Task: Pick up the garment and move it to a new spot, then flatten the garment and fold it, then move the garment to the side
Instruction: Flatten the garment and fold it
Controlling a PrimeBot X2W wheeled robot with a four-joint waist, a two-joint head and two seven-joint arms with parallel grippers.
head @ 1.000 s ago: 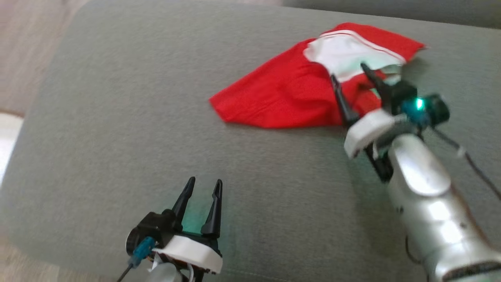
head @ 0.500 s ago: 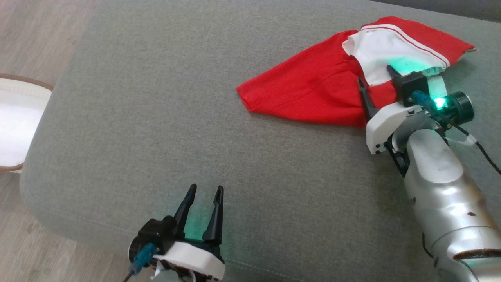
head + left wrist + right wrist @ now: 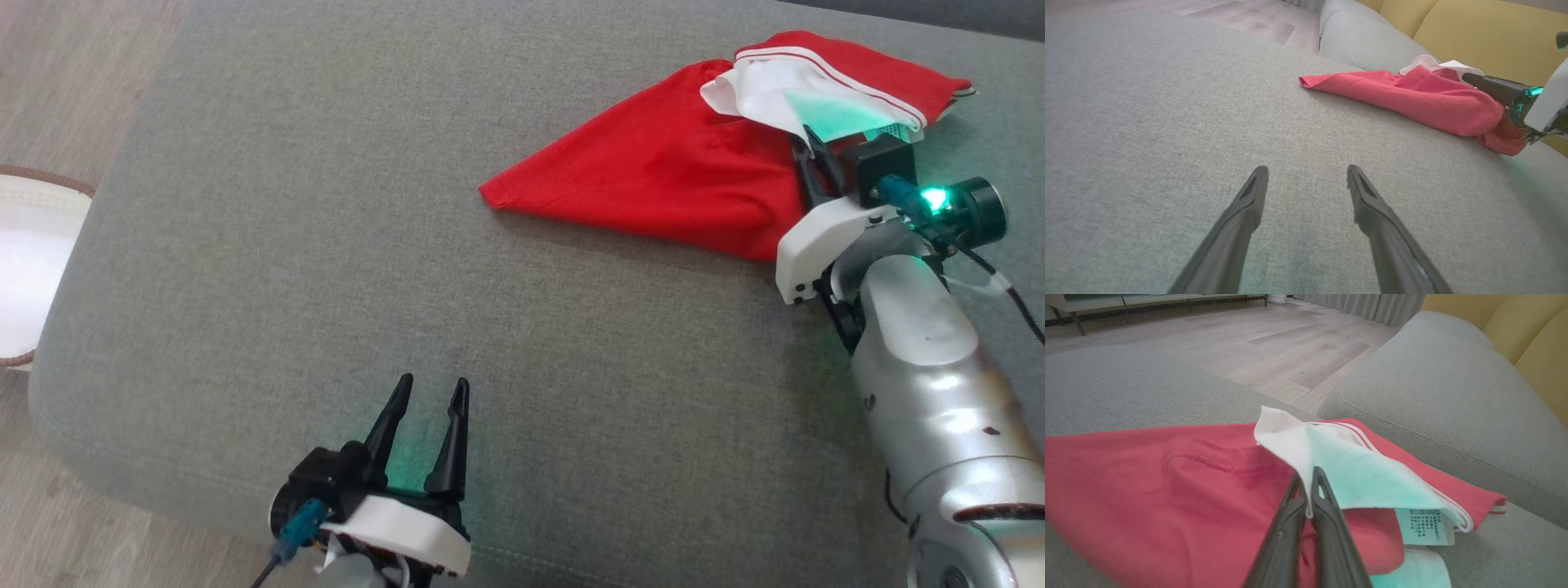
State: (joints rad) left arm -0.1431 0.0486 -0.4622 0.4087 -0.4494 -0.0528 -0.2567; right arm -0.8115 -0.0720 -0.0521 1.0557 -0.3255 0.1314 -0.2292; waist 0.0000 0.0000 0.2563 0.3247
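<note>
1. Left claw: released. The fingers stand well apart and point across the bare grey sofa cushion, near its front edge. Nothing lies between them.
2. Right claw: clenched on the garment. In the right wrist view the two fingers meet on a raised fold of the white inner layer, which is tinted green by the claw lamp.
3. Garment: red, crumpled, lying on the far right part of the sofa cushion. One pointed corner extends toward the left. A printed label hangs at its right edge.
4. Beyond the garment: a second grey cushion, a yellow backrest and wood floor.
5. Off the cushion's left edge: a white basket with a brown rim, on the floor.
</note>
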